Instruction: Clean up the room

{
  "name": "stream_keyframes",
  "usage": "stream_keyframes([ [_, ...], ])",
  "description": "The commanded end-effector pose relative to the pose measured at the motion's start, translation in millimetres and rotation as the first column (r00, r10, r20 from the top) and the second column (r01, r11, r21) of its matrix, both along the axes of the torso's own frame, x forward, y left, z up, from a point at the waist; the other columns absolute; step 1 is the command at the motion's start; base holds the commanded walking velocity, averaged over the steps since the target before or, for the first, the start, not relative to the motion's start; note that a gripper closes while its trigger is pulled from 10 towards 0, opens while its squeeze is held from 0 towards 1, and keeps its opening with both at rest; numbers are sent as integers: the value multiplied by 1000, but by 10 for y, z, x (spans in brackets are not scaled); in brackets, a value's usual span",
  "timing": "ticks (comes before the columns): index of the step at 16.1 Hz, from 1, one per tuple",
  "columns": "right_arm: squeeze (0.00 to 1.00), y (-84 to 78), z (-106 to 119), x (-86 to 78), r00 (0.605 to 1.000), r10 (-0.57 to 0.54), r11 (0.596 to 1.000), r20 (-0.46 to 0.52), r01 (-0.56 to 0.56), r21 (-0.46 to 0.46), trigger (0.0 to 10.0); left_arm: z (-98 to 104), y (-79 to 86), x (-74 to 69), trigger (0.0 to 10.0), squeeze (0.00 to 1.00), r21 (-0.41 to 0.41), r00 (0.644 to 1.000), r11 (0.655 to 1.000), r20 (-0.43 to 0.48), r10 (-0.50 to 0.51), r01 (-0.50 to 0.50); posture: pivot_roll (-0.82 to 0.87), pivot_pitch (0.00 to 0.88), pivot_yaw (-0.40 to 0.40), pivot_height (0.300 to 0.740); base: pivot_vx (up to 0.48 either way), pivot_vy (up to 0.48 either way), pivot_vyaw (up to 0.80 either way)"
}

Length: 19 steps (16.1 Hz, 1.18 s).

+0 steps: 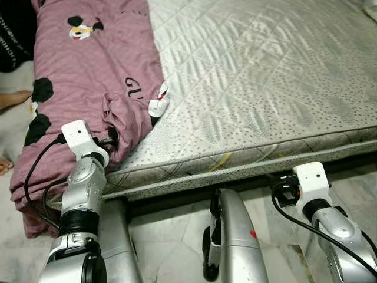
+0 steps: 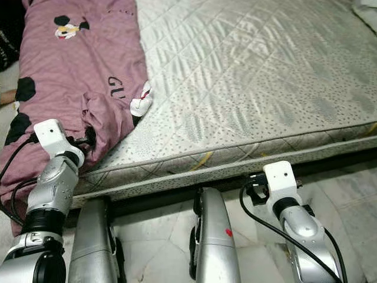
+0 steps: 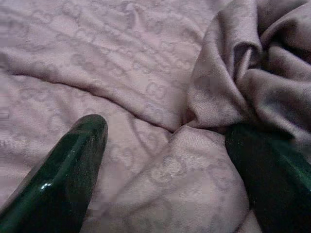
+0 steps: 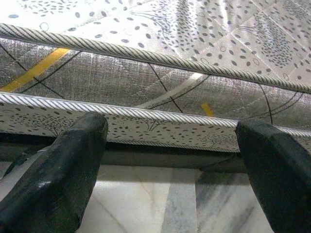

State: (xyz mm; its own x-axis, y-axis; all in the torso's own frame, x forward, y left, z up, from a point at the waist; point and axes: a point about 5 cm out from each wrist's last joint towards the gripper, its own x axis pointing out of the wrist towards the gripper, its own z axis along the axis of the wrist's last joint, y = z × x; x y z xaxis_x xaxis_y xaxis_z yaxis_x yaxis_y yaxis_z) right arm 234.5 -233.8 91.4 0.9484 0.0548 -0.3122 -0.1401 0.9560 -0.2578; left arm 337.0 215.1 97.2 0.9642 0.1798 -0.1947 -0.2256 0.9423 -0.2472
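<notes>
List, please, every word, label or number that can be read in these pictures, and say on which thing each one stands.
"GU", black letters cut off by a fold, on the mauve cotton blanket with cartoon mouse prints.
White lettering on the black cloth at the far left edge: too small and cropped to read.
The grey quilted mattress bears patterns, no text.

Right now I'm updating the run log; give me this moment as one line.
left claw: open on bunched mauve cartoon-print blanket | right claw: open, low before quilted grey mattress edge | blanket not yet lifted
</notes>
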Motion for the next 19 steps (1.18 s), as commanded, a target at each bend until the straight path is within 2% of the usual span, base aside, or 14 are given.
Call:
stream_keyframes([
  [1, 0, -17, 1, -27, 1000, -3, 1000, -10, 3, -5, 10000, -69, 5, -30, 10000, 0, 8, 1000, 1000, -26, -10, 10, -115, 249, -56, 539, 0, 0, 0],
  [11, 0, -17, 1, -27, 1000, -3, 1000, -10, 3, -5, 10000, -69, 5, -30, 10000, 0, 8, 1000, 1000, -26, -10, 10, -115, 249, -56, 539, 0, 0, 0],
  [12, 0, -11, 14, -40, 1000, -3, 1000, -13, 3, -6, 10000, -106, -33, 28, 10000, 0, 8, 998, 999, -39, -40, 41, -115, 249, -56, 539, 0, 0, 0],
  [13, 0, 169, 71, 151, 999, 7, 998, 43, -9, 63, 10000, -79, -552, 161, 10000, 0, 45, 987, 986, -16, -162, 162, -78, 191, -28, 539, 0, 0, 0],
  [14, 0, 225, 90, 208, 998, 8, 996, 60, -13, 84, 10000, -67, -692, 182, 10000, 0, 62, 980, 978, -13, -198, 198, -77, 189, -27, 539, 0, 0, 0],
  [17, 0, 254, 99, 258, 997, 4, 995, 72, -11, 98, 10000, -95, -857, 196, 10000, 0, 72, 952, 950, -62, -298, 302, -70, 182, -22, 539, 0, 0, 0],
  [19, 0, 264, 93, 286, 997, 3, 995, 75, -10, 101, 10000, -115, -1143, 181, 10000, 0, 99, 889, 884, -85, -451, 458, -60, 175, -18, 539, 0, 0, 0],
])
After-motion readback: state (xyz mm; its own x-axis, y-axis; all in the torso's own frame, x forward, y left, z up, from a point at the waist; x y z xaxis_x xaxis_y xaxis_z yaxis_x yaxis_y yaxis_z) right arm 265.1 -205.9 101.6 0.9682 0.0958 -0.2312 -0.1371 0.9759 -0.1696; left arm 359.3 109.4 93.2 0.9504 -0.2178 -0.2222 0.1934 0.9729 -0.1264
